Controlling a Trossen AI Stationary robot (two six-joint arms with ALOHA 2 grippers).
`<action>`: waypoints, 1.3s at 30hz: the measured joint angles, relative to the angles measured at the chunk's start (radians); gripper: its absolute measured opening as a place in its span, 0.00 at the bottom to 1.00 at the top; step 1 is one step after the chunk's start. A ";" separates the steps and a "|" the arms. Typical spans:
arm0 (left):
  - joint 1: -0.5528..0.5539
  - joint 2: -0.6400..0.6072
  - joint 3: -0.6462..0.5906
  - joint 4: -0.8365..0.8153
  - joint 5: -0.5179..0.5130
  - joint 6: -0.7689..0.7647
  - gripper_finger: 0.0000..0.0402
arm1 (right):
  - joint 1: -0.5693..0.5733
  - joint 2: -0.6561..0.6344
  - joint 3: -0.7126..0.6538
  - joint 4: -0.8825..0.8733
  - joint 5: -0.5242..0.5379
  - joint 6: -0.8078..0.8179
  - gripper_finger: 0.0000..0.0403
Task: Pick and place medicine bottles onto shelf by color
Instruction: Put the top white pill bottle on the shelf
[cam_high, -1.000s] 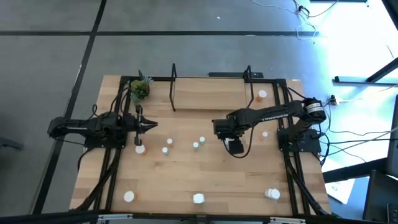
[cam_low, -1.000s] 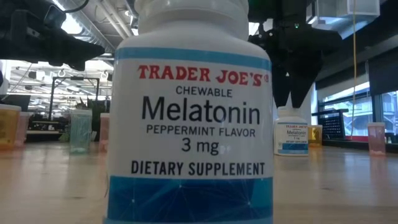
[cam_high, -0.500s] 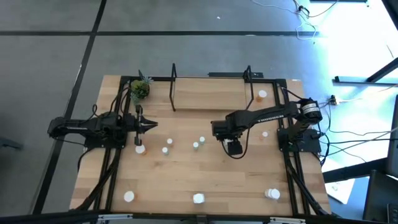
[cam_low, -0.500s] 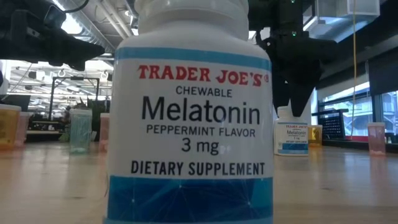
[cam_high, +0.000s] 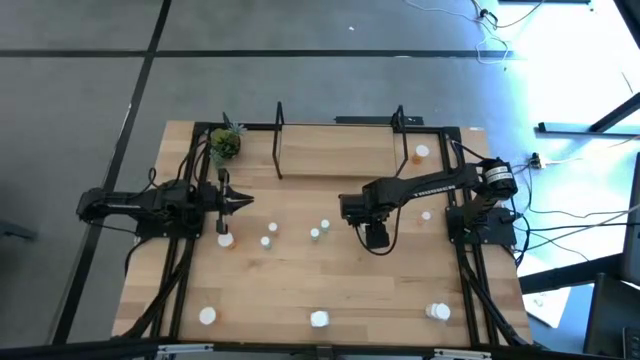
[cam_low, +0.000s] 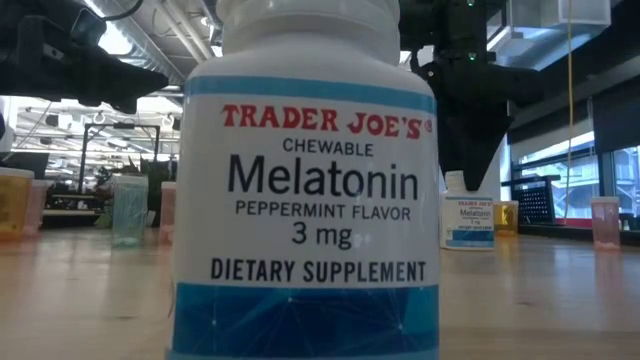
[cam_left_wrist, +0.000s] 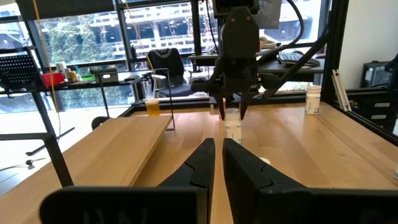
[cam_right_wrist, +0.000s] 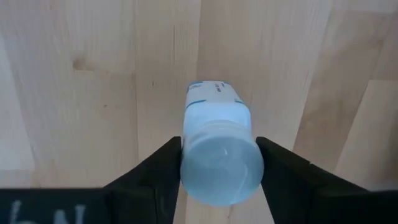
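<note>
near the table's centre, toward three o'clock, the right gripper (cam_right_wrist: 219, 163) is pressed from above onto a white-capped medicine bottle (cam_right_wrist: 219, 149), presumably for carrying to the shelf (cam_high: 335, 150) at twelve o'clock, while the shut left gripper (cam_high: 243, 201) waits at nine o'clock.

Overhead looking down, table-level, two wrist views, sharing tabletop (cam_high: 300, 275)

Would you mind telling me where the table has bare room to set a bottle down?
The shelf board is bare; an orange bottle stands on the table past its right end. The table is open behind the white bottle at its front middle. It is crowded mid-table: four small bottles and the right gripper.
</note>
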 joint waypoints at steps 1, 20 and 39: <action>0.000 0.000 0.000 0.000 0.000 0.000 0.07 | 0.000 0.000 0.000 0.000 0.000 0.000 0.45; 0.000 0.000 0.000 0.000 0.000 0.000 0.07 | -0.161 0.000 0.392 -0.167 0.108 -0.216 0.47; 0.000 0.000 0.000 0.000 0.000 0.000 0.07 | -0.531 0.028 0.530 -0.169 0.047 -0.496 0.47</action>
